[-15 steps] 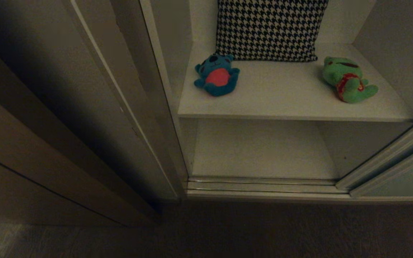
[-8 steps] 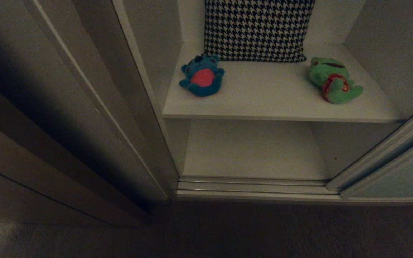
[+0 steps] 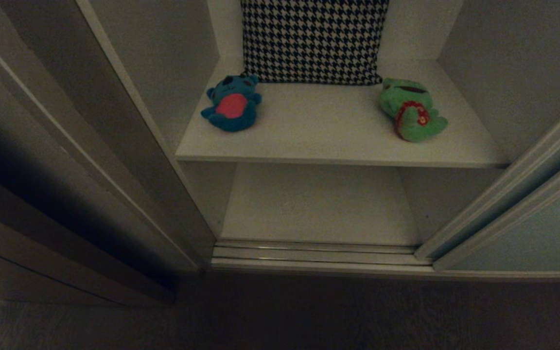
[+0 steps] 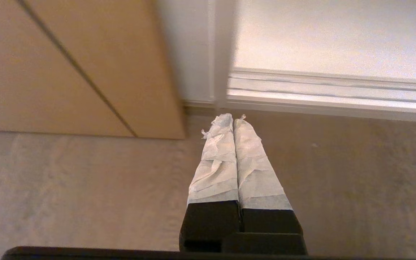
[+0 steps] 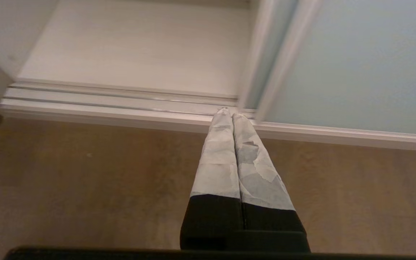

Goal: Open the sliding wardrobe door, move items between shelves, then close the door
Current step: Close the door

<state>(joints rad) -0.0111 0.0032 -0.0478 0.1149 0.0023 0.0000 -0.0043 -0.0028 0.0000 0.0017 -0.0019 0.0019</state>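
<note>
Head view showed the wardrobe open, with the sliding wardrobe door (image 3: pixel 542 228) drawn aside at the right edge. On the upper shelf (image 3: pixel 338 150) the teal-blue bear (image 3: pixel 231 104) lay on its back near the left wall, and the green frog (image 3: pixel 411 112) lay toward the right, well apart from it. A houndstooth cushion (image 3: pixel 314 39) stood propped against the back wall between and behind them. The lower shelf (image 3: pixel 319 209) sat beneath, just behind the floor track (image 3: pixel 314 255). Neither arm appeared in that view. Each wrist view showed its own gripper low above the floor (image 4: pixel 67 187) before the track: the left gripper (image 4: pixel 231 119) was clenched with nothing between its taped fingers, and the right gripper (image 5: pixel 229 113) was likewise pressed together and empty, just in front of the door's frame.
</note>
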